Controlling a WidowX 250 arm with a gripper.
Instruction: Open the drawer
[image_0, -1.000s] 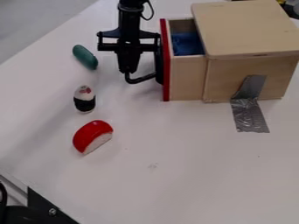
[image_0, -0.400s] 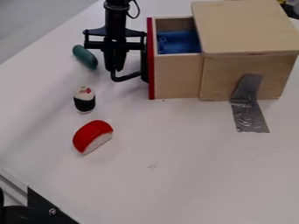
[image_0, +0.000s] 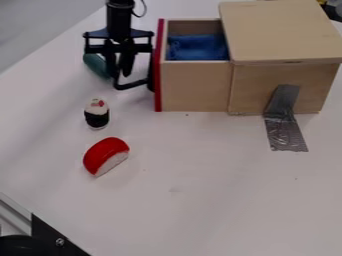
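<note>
Green piece (image_0: 95, 65): partly behind and left of the fingers. Roll (image_0: 97, 114): below and left of the fingers, toward the camera. Red piece (image_0: 107, 156): farther below them, apart.

Gripper (image_0: 121, 74): hung at the handle (image_0: 137, 84); fingers slightly parted, narrow gap seen. Whether the handle is pinched or merely hooked cannot be told. Handle: bent and black, run from the fingertips rightward to the red front (image_0: 158, 65).

Drawer (image_0: 194, 87): just right of the fingers, drawn well out of the box (image_0: 280, 30); blue cloth (image_0: 197, 47) held inside. Opening judged nearly or fully done. Tape (image_0: 284, 120): on the box's near side and the table (image_0: 220, 180), right of and below the fingers.

Handling, as judged: drawer stiff, of light wood, little weight added by the cloth. Handle probably smooth and slippery; best taken at its outer bend, pull kept level and straight leftward. Racking or over-pulling to be avoided, as the drawer could tip out. The green piece could be nudged by further travel.
</note>
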